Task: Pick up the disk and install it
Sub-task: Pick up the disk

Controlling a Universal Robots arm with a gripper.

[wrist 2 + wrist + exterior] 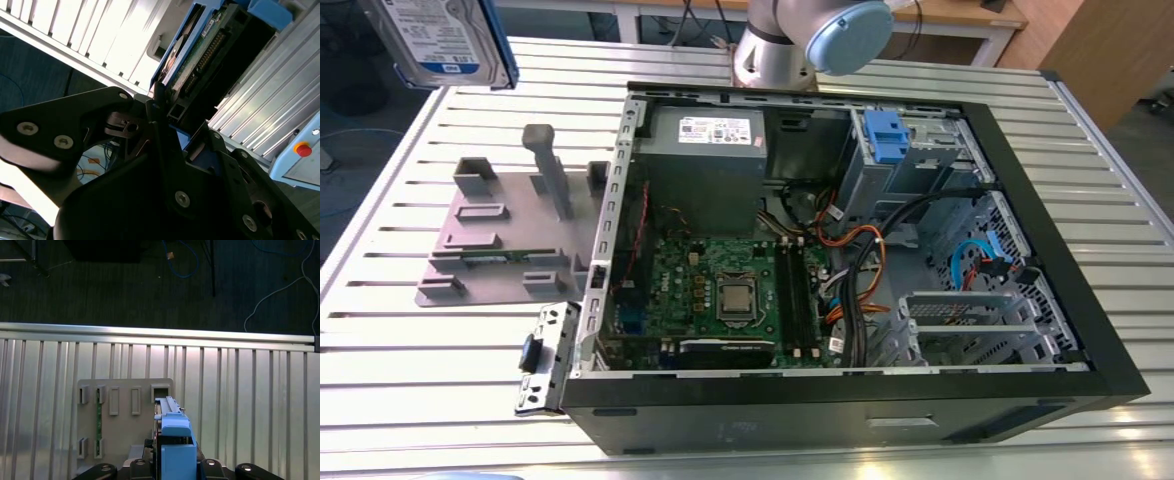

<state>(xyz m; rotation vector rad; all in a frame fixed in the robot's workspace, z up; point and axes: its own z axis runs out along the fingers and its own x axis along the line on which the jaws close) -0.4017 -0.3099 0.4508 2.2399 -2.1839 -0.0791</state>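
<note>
Disk (438, 38) is held aloft at the exterior view's upper left, above the counter (400, 400) edge and well apart from the open computer case (854, 410). In the first wrist view the gripper (172, 466) points down over the grey holder (130, 435). Its fingers (206, 465) pinch the disk's blue-framed sides.

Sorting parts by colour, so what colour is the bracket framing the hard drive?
Blue; the bracket framing the disk shows best in the first wrist view.
</note>
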